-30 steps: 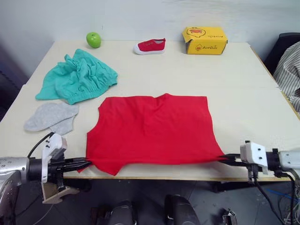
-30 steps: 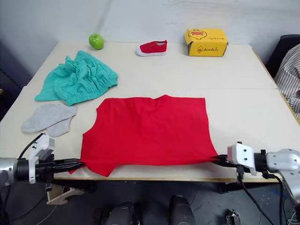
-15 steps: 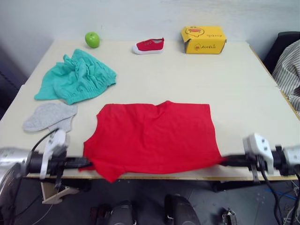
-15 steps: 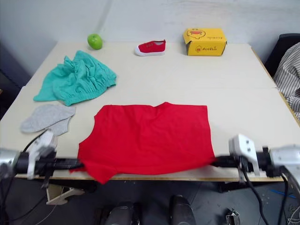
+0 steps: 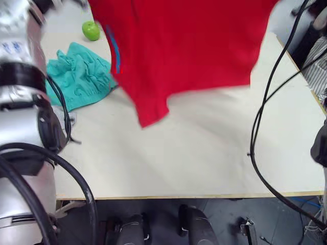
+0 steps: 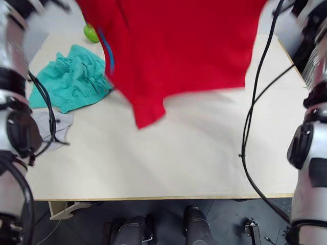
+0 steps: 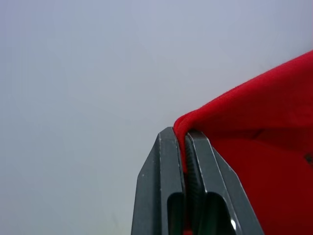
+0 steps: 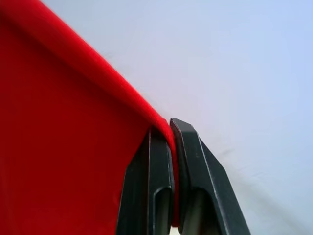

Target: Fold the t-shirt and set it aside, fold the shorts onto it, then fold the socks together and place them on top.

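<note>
The red t-shirt [image 5: 179,46] hangs in the air above the far half of the table, with its light blue collar band [image 5: 116,51] showing on the left. One sleeve dangles lowest, close over the tabletop. In the left wrist view my left gripper [image 7: 184,134] is shut on a folded red edge of the t-shirt [image 7: 254,147]. The right wrist view has my right gripper [image 8: 168,128] shut on another edge of the t-shirt [image 8: 63,147]. The teal shorts [image 5: 76,76] lie crumpled at the table's left. A grey sock [image 6: 64,120] peeks out beside my left arm, nearer than the shorts.
A green apple [image 5: 91,30] sits at the far left, beyond the shorts. The bare beige table [image 5: 204,153] stretches from under the shirt to the near edge. Striped cloth [image 5: 319,56] lies beyond the table's right side. Black cables [image 5: 255,127] dangle from my right arm.
Both grippers have risen from the near table edge, lifting the t-shirt off the table so that it now hangs in the air. The camera view has also shifted.
</note>
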### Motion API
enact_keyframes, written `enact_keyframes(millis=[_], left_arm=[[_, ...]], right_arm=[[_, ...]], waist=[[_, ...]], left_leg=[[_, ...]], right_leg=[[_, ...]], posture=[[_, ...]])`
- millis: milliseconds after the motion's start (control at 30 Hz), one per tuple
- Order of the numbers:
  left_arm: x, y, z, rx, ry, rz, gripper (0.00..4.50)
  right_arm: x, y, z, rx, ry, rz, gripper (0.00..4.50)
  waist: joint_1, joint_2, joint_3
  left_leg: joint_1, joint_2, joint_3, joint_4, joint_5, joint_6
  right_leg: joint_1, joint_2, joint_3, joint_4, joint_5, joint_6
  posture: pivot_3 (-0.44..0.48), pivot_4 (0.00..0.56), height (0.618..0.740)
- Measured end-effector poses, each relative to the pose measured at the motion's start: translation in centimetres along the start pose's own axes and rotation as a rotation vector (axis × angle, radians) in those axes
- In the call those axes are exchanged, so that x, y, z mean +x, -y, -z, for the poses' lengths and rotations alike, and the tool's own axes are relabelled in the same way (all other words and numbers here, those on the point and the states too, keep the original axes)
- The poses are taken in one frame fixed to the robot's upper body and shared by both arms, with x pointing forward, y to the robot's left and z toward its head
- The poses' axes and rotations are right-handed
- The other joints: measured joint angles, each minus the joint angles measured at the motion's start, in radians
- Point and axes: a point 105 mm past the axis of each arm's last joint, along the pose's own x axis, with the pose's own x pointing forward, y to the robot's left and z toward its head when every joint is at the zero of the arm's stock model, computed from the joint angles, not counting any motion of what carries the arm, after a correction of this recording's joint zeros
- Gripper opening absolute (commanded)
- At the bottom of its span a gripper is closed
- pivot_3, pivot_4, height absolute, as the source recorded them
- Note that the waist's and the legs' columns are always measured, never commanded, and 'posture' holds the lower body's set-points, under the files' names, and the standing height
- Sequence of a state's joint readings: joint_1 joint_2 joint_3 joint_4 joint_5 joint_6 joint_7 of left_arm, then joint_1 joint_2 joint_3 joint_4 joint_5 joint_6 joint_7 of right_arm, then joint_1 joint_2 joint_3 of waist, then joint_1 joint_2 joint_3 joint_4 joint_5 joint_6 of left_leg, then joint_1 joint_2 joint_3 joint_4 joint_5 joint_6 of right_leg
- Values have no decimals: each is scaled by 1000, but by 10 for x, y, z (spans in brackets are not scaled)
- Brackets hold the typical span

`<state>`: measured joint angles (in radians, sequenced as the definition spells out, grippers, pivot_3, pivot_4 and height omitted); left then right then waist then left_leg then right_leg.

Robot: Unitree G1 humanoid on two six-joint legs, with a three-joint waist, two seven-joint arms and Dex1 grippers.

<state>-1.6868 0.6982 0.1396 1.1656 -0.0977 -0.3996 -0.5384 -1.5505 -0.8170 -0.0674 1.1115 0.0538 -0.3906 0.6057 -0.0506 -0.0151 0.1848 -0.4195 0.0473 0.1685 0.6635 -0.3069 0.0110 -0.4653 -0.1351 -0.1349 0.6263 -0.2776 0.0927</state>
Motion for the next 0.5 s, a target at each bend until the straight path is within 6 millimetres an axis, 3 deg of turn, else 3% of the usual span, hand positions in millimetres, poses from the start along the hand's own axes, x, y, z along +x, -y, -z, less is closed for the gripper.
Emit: enact_keyframes(millis=[67,100,167,233,367,433,500], left_arm=[[1,-13,-28,95,93,-20,0],[-1,-16,-33,124,110,-21,0],[-6,-17,-33,166,117,-8,0],[-18,-14,-20,203,87,58,0],[-69,22,48,187,-94,342,0],[-121,52,96,102,-248,505,0],[-178,82,128,22,-389,634,0]], right_arm=[[-2,12,-15,-90,63,57,19],[-4,15,-17,-118,78,72,19],[-7,15,-20,-165,105,73,19],[-20,4,-5,-212,97,17,19],[-74,-57,74,-205,-70,-246,19],[-123,-105,115,-163,-175,-440,19],[-173,-142,136,-120,-254,-604,19]], waist=[[-7,0,0],[-7,0,0],[-8,0,0],[-9,0,0],[-7,0,1],[-6,0,1],[-6,1,2]], left_leg=[[2,0,1,-2,-1,2],[4,0,1,-2,-2,4],[4,0,3,-3,-3,3],[6,0,4,0,-3,3],[24,0,5,4,-2,8],[33,1,5,6,-1,7],[33,2,3,6,0,7]], right_leg=[[1,-1,-4,0,0,0],[3,-1,-5,0,0,0],[3,-2,-7,-1,0,0],[9,-3,-7,-3,0,0],[31,-3,-5,-6,1,6],[39,-4,-2,-2,1,6],[35,-5,2,2,1,5]], posture=[[0,150,740],[0,150,740],[0,150,740],[0,150,740],[0,150,740],[0,150,740],[0,150,740]])
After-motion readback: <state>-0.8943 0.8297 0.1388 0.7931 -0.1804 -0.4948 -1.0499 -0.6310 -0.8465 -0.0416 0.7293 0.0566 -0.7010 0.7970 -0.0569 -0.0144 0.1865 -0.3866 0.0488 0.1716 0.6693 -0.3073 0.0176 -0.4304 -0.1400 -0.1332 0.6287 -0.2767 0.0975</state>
